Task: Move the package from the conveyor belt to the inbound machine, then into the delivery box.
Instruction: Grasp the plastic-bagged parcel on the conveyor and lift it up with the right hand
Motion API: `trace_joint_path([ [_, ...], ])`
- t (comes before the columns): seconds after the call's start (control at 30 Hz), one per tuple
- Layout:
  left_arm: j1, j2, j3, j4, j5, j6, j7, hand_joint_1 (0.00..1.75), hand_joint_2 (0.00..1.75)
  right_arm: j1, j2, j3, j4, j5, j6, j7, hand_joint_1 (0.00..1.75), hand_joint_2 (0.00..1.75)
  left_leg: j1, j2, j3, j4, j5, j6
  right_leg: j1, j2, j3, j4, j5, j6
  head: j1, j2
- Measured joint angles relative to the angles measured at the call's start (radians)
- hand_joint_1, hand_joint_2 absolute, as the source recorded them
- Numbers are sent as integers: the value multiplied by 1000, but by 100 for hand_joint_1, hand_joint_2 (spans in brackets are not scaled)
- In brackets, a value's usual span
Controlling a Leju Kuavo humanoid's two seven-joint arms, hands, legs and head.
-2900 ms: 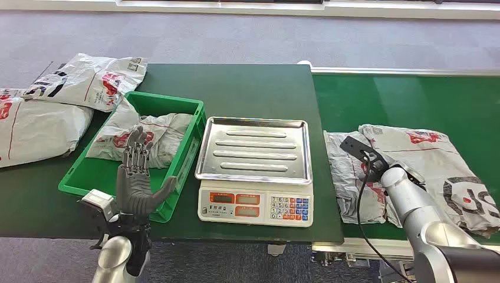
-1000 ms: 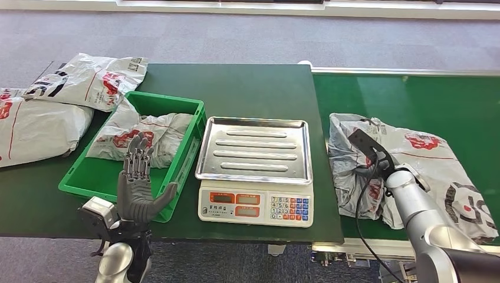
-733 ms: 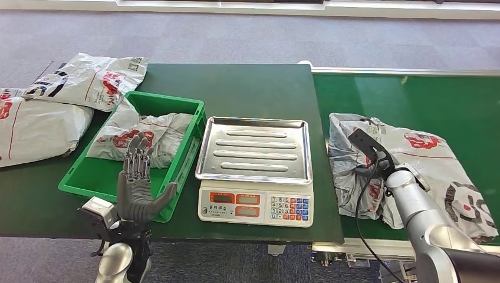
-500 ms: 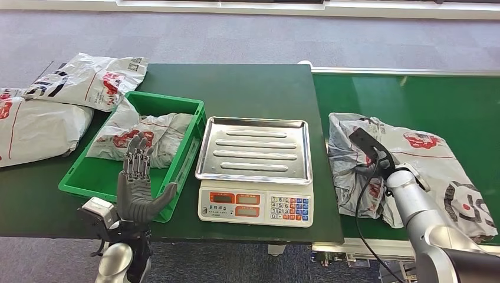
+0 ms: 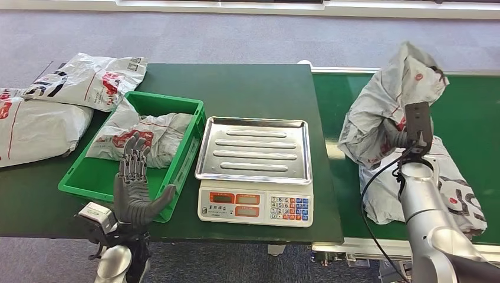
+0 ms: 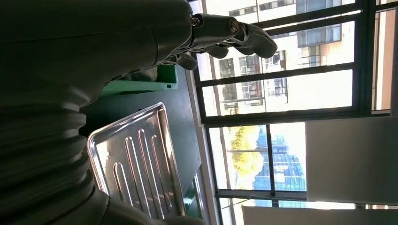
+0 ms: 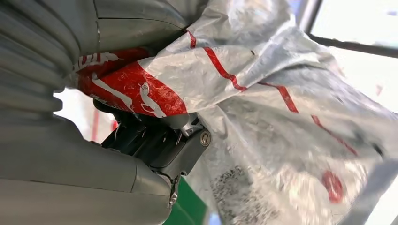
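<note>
So right now I'm gripping the package with the right hand and it's hanging in the air above the conveyor belt, crumpled and bunched up where I'm pinching it; in the right wrist view the grey plastic with the red print is wrapping over the dark fingers, so I'm reading that as a solid hold. There's another package lying flat on the belt right under my forearm, which I'm leaving alone. The left hand is doing nothing, just hovering palm-out with its fingers spread near the front edge of the green delivery box, which is already holding one bag. I'm calling this the first leg of the job, pickup done and carry over to the scale not yet done. Next I'm thinking I need to swing the bag toward my left over the steel tray and lower it so it's sitting fully on the tray, not draping over the keypad or the rim. The bag is floppy, so I'm expecting it to sag and swing while I'm carrying it
</note>
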Motion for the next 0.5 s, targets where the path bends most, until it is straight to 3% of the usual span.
trace_joint_path([
  [0.17, 1, 0, 0, 0, 3, 9, -8, 0, 175, 8, 16, -21, -51, -68, -72, -63, 175, 175, 0, -1, 0, 0, 0, 0, 0, -1, 0, 0, 0, 0, 0, 0],
  [0.5, 1, 0, 0, 0, 3, 14, -9, 0, 175, 15, 24, -38, -86, -83, -80, -77, 175, 175, 0, -1, 0, 0, 0, 0, 0, -1, 0, 0, 0, 0, 0, 0],
])
